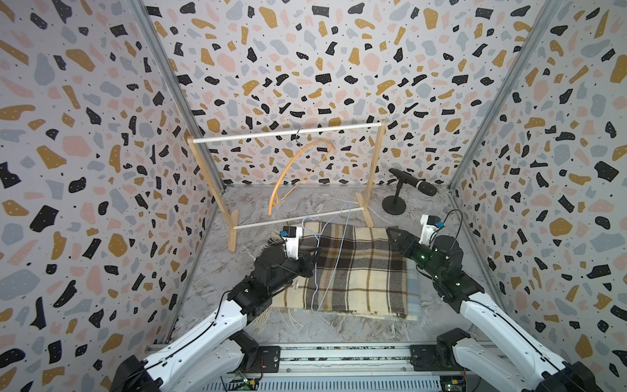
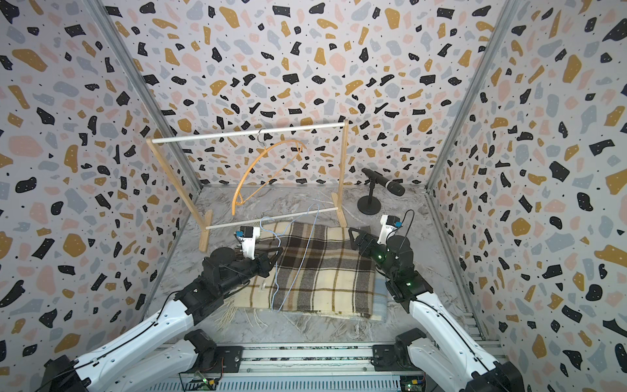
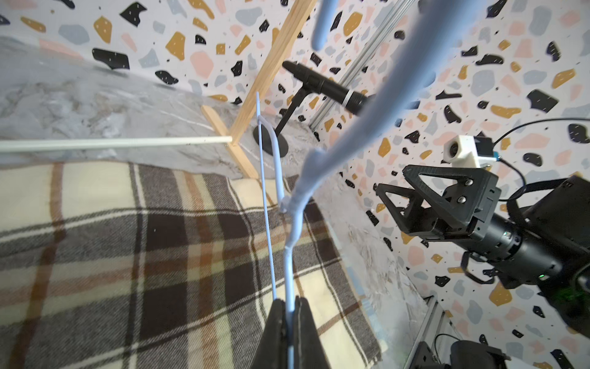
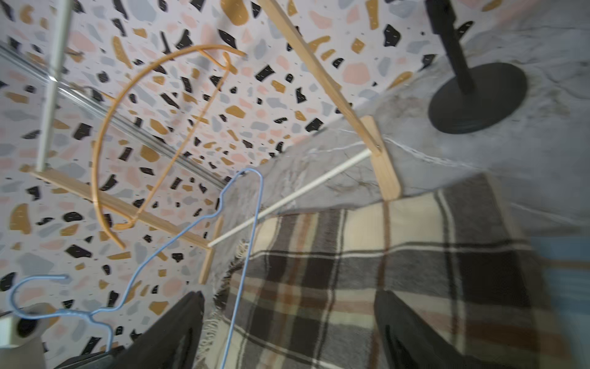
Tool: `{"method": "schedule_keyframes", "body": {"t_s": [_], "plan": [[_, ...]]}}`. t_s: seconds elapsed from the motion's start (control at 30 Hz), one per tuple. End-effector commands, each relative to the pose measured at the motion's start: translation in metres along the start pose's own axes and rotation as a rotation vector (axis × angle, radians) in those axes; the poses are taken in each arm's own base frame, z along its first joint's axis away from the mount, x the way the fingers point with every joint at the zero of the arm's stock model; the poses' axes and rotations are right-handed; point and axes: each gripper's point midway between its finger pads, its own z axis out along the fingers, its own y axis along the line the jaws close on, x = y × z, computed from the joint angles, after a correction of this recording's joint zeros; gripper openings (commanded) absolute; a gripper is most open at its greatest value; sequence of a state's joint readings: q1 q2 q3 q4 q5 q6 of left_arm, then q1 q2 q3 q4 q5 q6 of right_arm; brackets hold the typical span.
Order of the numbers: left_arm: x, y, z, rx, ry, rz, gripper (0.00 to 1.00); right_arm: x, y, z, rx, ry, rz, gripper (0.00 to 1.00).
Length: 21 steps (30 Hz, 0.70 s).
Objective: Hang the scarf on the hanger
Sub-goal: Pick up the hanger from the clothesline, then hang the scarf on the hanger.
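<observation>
Pinching blue hanger [image 3: 348, 134], left gripper [image 3: 289, 306] clamped tight; right gripper [image 3: 392, 182] spread, empty. Scarf [image 1: 366, 271] looks soft, floppy: grab folded edge.

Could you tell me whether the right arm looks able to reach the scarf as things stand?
Probably yes: the right gripper is open at the edge of the scarf with nothing between them; the left gripper holds the blue hanger farther over, off that side.

Bright even light; edges warped; rt wrist view blurred.
</observation>
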<state>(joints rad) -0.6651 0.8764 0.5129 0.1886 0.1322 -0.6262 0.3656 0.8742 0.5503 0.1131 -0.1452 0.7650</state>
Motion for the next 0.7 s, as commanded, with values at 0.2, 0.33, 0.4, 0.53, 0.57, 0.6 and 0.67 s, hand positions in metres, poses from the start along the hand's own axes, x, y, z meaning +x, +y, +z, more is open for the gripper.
{"method": "schedule_keyframes", "body": {"t_s": [0.2,0.33,0.4,0.53,0.57,0.6,0.67], "plan": [[0.004,0.013,0.021,-0.091,-0.105,-0.036,0.00,0.055,-0.087,-0.012,0.323,0.233,-0.117,0.97],[0.009,0.022,0.028,-0.133,-0.111,-0.052,0.00,0.064,-0.104,-0.009,0.349,0.287,-0.081,0.97],[0.011,0.028,0.030,-0.155,-0.116,-0.061,0.00,0.072,-0.108,-0.005,0.338,0.316,-0.049,0.97],[0.017,0.032,0.037,-0.169,-0.094,-0.062,0.00,0.084,-0.115,0.002,0.309,0.356,0.006,0.94],[0.021,0.034,0.041,-0.172,-0.080,-0.064,0.00,0.088,-0.117,0.004,0.303,0.367,0.024,0.93],[0.023,0.034,0.042,-0.172,-0.073,-0.067,0.00,0.090,-0.118,0.005,0.295,0.372,0.040,0.93],[0.030,0.038,0.047,-0.180,-0.048,-0.066,0.00,0.095,-0.118,0.009,0.276,0.388,0.071,0.91]]}}
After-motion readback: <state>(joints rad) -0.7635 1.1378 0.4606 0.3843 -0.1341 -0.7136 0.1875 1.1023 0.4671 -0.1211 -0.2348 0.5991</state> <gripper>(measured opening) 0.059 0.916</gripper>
